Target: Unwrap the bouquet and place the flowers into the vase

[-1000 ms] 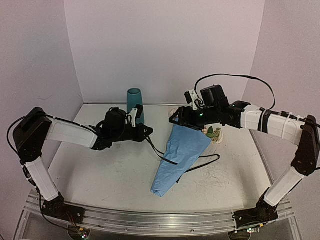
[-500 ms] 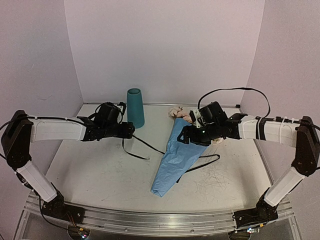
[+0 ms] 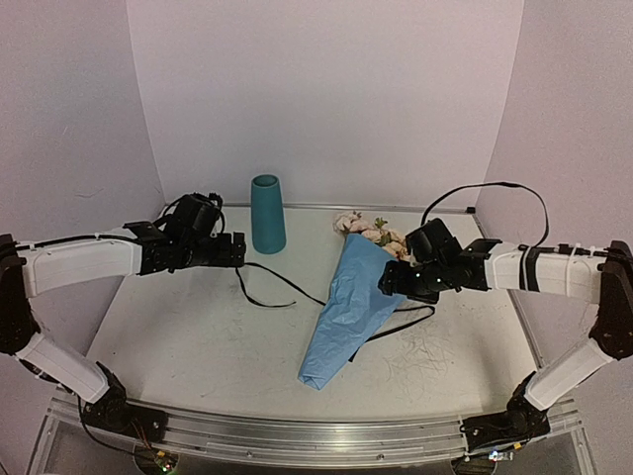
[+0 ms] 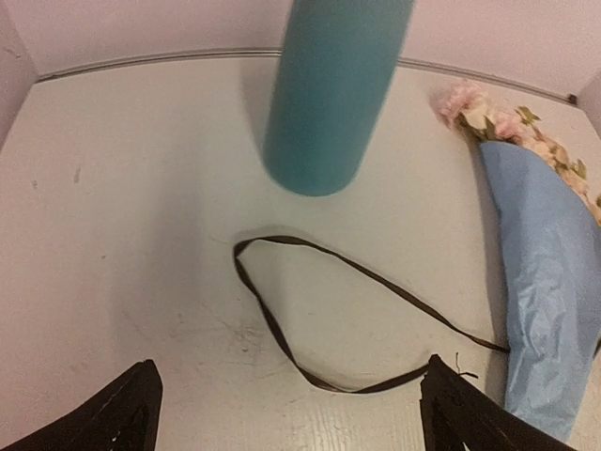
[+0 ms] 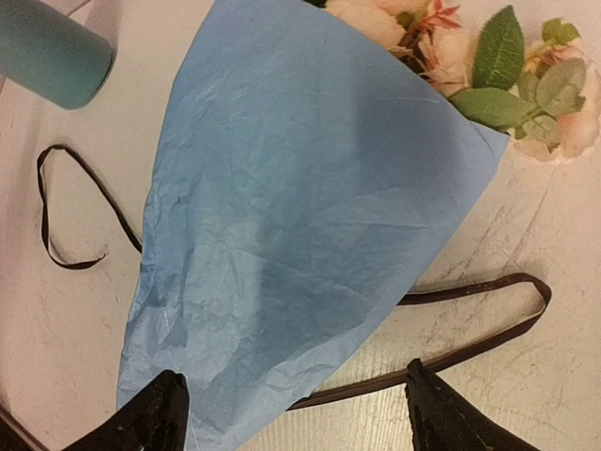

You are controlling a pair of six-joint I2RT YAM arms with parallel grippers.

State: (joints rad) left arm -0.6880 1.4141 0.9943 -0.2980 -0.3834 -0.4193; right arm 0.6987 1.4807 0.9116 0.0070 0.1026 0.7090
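on the table (image 3: 198,336): one vase (image 3: 266,213), one bouquet (image 3: 351,307), one ribbon (image 3: 272,287); left gripper (image 3: 237,251), right gripper (image 3: 388,285) both released.

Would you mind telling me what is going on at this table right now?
Two robot arms are unwrapping a bouquet. It lies on the table, blue paper still in a cone, the flowers poking out at the far end. The black ribbon trails loose on both sides. The left gripper and right gripper are open and hold nothing; the right one hangs over the paper. The vase stands upright at the back, with no flowers in it.
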